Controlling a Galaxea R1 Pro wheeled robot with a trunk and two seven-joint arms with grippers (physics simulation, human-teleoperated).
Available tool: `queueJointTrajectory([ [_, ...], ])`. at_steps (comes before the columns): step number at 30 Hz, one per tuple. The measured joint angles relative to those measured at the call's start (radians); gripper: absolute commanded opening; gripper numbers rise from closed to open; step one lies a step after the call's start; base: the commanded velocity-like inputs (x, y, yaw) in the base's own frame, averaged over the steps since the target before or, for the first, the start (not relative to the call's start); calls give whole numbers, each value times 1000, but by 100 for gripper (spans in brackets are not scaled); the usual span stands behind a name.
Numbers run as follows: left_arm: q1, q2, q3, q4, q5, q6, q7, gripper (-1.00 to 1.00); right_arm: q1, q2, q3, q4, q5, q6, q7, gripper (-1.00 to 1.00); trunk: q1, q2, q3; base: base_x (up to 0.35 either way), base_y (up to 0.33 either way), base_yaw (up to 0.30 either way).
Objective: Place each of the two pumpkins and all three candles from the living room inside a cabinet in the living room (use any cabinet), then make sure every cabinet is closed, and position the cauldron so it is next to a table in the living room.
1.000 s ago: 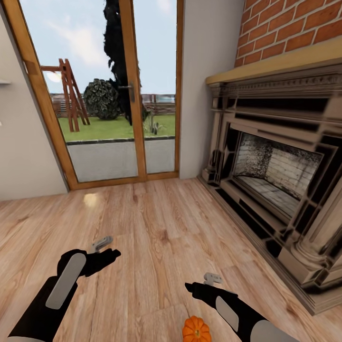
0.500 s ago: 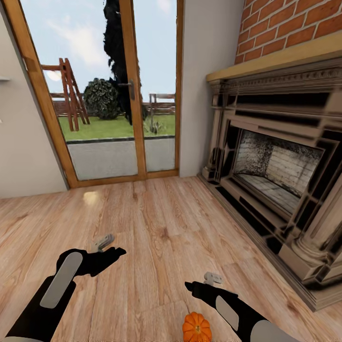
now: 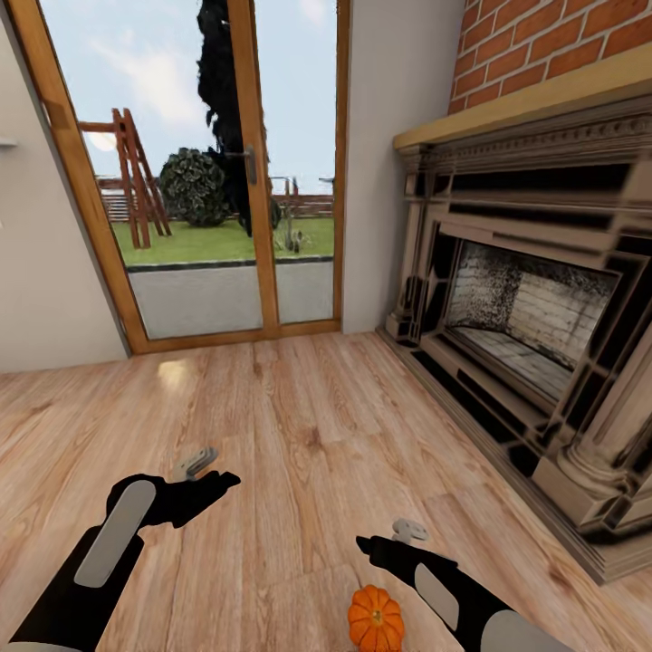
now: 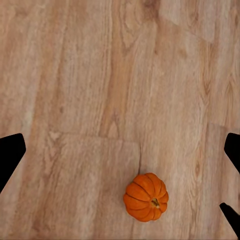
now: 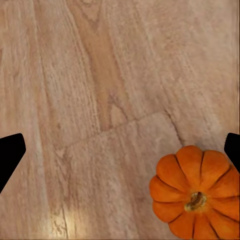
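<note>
Head view, room: wooden floor [image 3: 299, 435]; glazed patio door [image 3: 199, 172] at the far left; ornate beige fireplace surround [image 3: 534, 308] under a brick wall [image 3: 552, 41] on the right.
Head view, pumpkin: one orange pumpkin [image 3: 375, 618] sits on the floor at the near edge, just left of the right arm.
Head view, left gripper [image 3: 196, 464]: above bare floor, near left; fingers' spread cannot be told.
Head view, right gripper [image 3: 407, 531]: just beyond the pumpkin; spread unclear.
Left wrist view: pumpkin [image 4: 146, 197] on the planks, dark fingertips [image 4: 10, 155] wide apart, nothing between.
Right wrist view: pumpkin [image 5: 197, 200] large and close, stem upward; fingertips [image 5: 10, 152] wide apart, nothing held.
</note>
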Motion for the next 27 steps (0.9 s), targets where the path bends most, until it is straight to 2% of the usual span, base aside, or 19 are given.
queueJointTrajectory([
  [4, 0, 0, 0, 1, 0, 0, 0, 100, 0, -6, 2, 2, -25, -1, -6, 100, 5, -7, -15, 0, 0, 0],
  [7, 0, 1, 0, 1, 0, 1, 0, 100, 0, -6, 1, 41, -49, -1, -39, 100, 6, -8, -26, 0, 0, 0],
  [12, 0, 1, 0, 1, -1, 1, 0, 100, 0, -7, 1, 91, -132, -3, -53, 100, 9, -9, -46, 0, 0, 0],
  [14, 0, 1, 0, 2, 0, 1, 0, 100, 0, -9, 0, 97, -150, -4, -54, 100, 10, -10, -53, 0, 0, 0],
  [27, 0, 0, -1, -23, 1, 2, 1, 100, 0, -17, -1, 101, -160, -5, -56, 100, 15, -13, -104, -3, 0, 0],
])
